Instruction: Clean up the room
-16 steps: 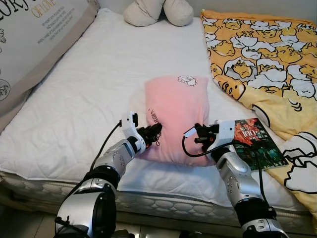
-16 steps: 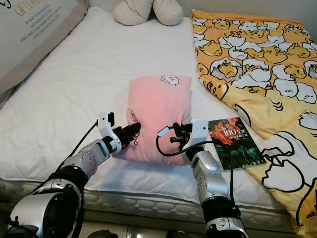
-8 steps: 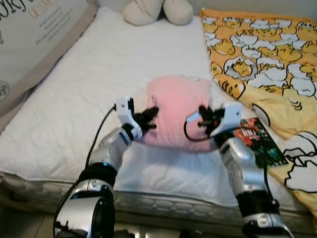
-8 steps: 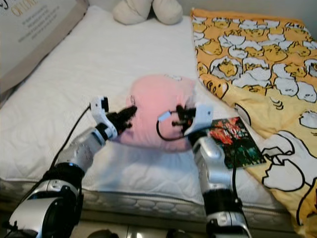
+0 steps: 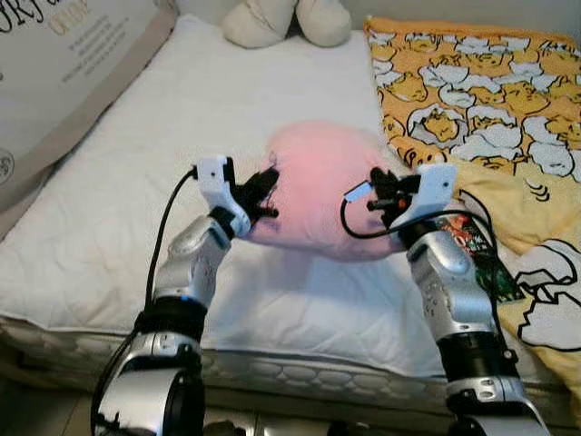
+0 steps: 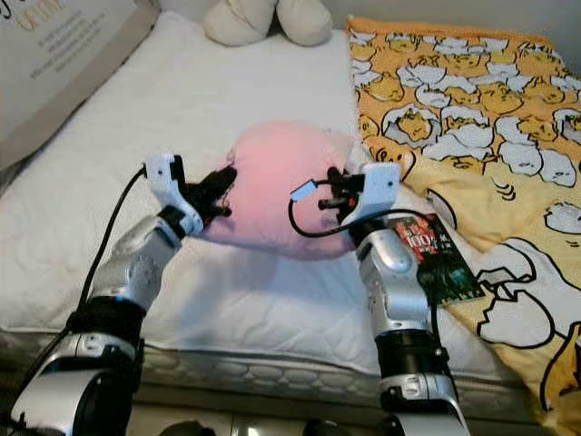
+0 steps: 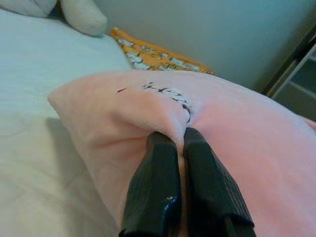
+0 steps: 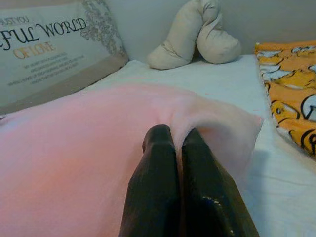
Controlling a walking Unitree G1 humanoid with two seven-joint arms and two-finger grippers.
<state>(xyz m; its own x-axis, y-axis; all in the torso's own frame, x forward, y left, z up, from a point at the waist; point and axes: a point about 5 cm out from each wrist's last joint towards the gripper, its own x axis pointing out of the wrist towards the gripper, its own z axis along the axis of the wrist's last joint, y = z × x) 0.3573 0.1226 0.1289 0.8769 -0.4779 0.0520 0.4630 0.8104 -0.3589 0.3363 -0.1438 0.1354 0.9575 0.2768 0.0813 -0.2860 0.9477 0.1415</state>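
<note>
Left pincer [image 5: 265, 186], forearm angled up from the bed edge, clamped on the left side of pink pillow [image 5: 318, 186]. Pillow raised just above white mattress [image 5: 136, 182], between both arms. Right pincer [image 5: 379, 193], forearm raised likewise, pinching the pillow's right side; book [image 6: 434, 254] beside it, against yellow blanket [image 5: 481, 91].

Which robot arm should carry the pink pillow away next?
Neither alone: left claw and right claw each pinch a side of the pink pillow, so both should probably carry it.
</note>
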